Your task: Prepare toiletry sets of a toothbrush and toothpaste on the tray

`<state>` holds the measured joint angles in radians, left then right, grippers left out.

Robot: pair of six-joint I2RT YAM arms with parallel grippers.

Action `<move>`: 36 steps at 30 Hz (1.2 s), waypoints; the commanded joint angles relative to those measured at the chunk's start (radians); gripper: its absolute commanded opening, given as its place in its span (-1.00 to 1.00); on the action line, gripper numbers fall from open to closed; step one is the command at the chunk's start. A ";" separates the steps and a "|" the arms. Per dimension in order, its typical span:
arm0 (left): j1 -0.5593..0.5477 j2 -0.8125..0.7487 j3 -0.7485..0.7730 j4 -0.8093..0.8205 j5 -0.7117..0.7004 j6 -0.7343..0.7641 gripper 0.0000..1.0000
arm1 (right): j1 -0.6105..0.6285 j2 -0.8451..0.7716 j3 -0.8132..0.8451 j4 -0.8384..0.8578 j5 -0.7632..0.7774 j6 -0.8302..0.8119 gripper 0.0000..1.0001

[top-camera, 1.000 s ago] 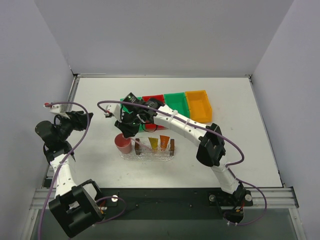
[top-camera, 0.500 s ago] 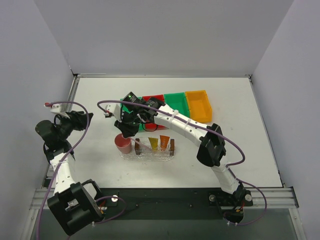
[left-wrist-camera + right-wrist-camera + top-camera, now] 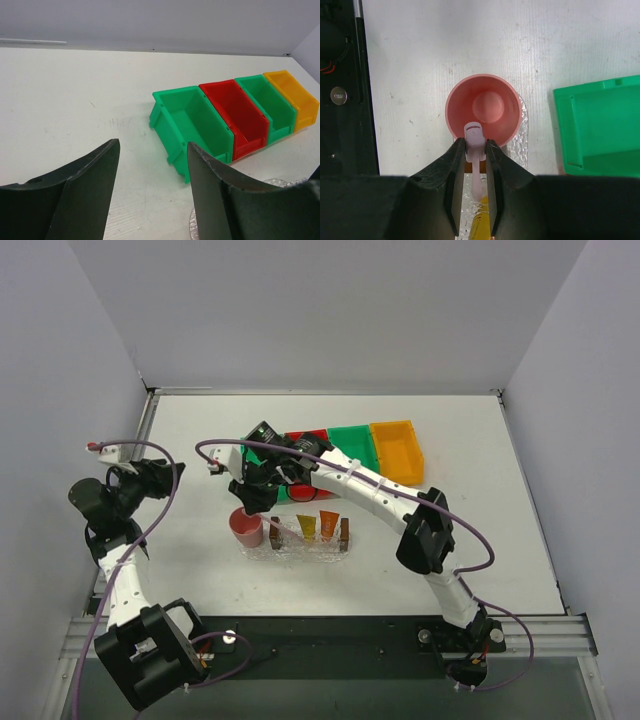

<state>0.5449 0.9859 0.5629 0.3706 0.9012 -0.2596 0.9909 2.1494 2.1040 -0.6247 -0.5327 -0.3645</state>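
Note:
My right gripper (image 3: 258, 496) is shut on the whitish-pink toothbrush (image 3: 475, 134). It holds the toothbrush over the near rim of a pink cup (image 3: 482, 106), and the brush's stem runs back between the jaws. The clear tray (image 3: 312, 549) with brown end blocks lies right of the cup (image 3: 246, 528). It holds a yellow-orange toothpaste tube (image 3: 306, 527) and an orange one (image 3: 329, 524). The yellow-orange tube's tip shows under the toothbrush in the right wrist view (image 3: 484, 222). My left gripper (image 3: 166, 476) is open and empty, far left of the tray, also seen in its wrist view (image 3: 152, 147).
A row of bins stands behind the tray: green (image 3: 192, 125), red (image 3: 235, 117), green (image 3: 265, 102) and orange (image 3: 295, 95). A clear textured mat (image 3: 521, 145) lies under the cup and tray. The right arm reaches across the bins.
The right gripper with the toothbrush has shifted very slightly over the cup. The left arm has barely moved.

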 commanded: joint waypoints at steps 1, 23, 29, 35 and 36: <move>0.007 0.000 0.061 0.050 0.019 -0.012 0.33 | 0.008 -0.088 0.005 -0.018 -0.046 -0.014 -0.97; 0.009 0.011 0.075 0.048 0.019 -0.018 0.33 | -0.003 -0.094 -0.056 -0.007 -0.065 -0.082 -0.99; 0.007 0.025 0.075 0.054 0.019 -0.018 0.33 | -0.008 -0.088 -0.044 -0.007 -0.079 -0.088 -1.00; 0.006 0.033 0.083 0.059 0.019 -0.017 0.33 | -0.014 -0.079 -0.033 -0.007 -0.101 -0.088 -1.00; 0.006 0.037 0.084 0.059 0.021 -0.017 0.33 | -0.015 -0.077 -0.029 -0.007 -0.101 -0.088 -1.00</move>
<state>0.5449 1.0153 0.5919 0.3710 0.9028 -0.2771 0.9821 2.1166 2.0487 -0.6228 -0.5819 -0.4412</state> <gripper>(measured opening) 0.662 0.164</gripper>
